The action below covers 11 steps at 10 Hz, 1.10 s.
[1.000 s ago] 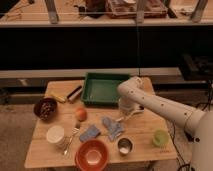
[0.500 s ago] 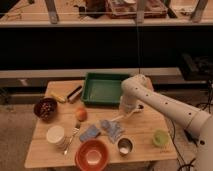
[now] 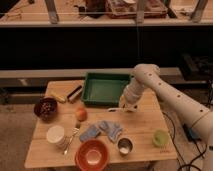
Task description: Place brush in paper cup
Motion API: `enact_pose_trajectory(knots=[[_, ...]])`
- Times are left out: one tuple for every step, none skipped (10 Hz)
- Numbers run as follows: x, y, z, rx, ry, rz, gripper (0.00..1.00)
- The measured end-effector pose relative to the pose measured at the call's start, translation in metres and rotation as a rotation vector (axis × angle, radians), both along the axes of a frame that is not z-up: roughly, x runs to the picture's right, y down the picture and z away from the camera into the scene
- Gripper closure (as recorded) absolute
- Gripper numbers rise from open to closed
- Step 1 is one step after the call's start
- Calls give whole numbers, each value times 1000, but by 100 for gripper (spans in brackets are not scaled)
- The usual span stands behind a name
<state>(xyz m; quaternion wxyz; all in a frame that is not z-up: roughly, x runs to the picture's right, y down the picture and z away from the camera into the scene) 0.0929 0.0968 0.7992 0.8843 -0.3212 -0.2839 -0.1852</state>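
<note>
My gripper (image 3: 123,106) hangs low over the table, just in front of the green tray's right front corner. It is shut on the brush (image 3: 114,109), whose pale handle sticks out to the left of the fingers; the dark head is hidden by the gripper. The paper cup (image 3: 56,135), plain cream-white and upright, stands near the table's front left, well to the left of the gripper and nearer the front edge.
A green tray (image 3: 105,89) sits at the back centre. Between gripper and paper cup lie an orange fruit (image 3: 81,114), a blue cloth (image 3: 102,130) and a fork (image 3: 73,137). An orange bowl (image 3: 92,155), metal cup (image 3: 125,146), light green cup (image 3: 160,137) and dark bowl (image 3: 45,107) are also on the table.
The arm's elbow has risen and swung to the right. The gripper has stayed shut by the tray's front right corner, but has moved upward.
</note>
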Motion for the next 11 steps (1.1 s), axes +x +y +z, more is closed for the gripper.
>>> enact_pose_trajectory(knots=[[-14, -1, -5, -2, -48, -16, 100], [-15, 0, -7, -4, -54, -19, 100], [-14, 0, -7, -5, -53, -19, 100], [-12, 1, -7, -7, -51, -18, 100], [-14, 0, -7, -7, -53, -20, 100], [-15, 1, -7, -7, -54, -22, 100], [-15, 1, -7, -8, -54, -20, 100], [-15, 1, -7, -9, -58, -17, 100], [-19, 0, -9, -16, -76, -24, 100], [-32, -1, -12, -25, -105, -37, 100], [-49, -3, -17, -32, -132, -52, 100]])
